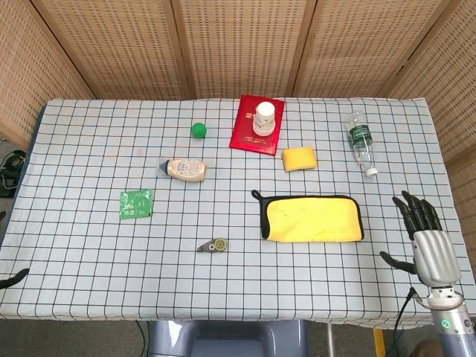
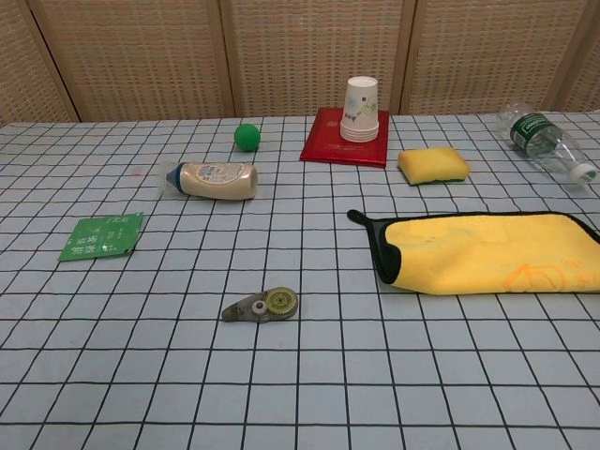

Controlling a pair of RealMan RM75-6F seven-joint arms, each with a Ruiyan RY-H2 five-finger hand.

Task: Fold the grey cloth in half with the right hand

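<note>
Table (image 1: pixel 89 134) with checked cover; cloth (image 1: pixel 312 219) flat, yellow face up, dark trim, right of centre.
Right hand (image 1: pixel 429 245) at near right corner, well apart from cloth, back up, fingers (image 1: pixel 413 210) spread and extended away from the robot, holding nothing. Left hand: only dark tips at left edge, state unreadable.

The cloth (image 1: pixel 312 219) lies flat on the checked table, right of centre in the head view — a yellow face up, dark edging round it, a small loop at its upper-left corner. It is already doubled over.
</note>
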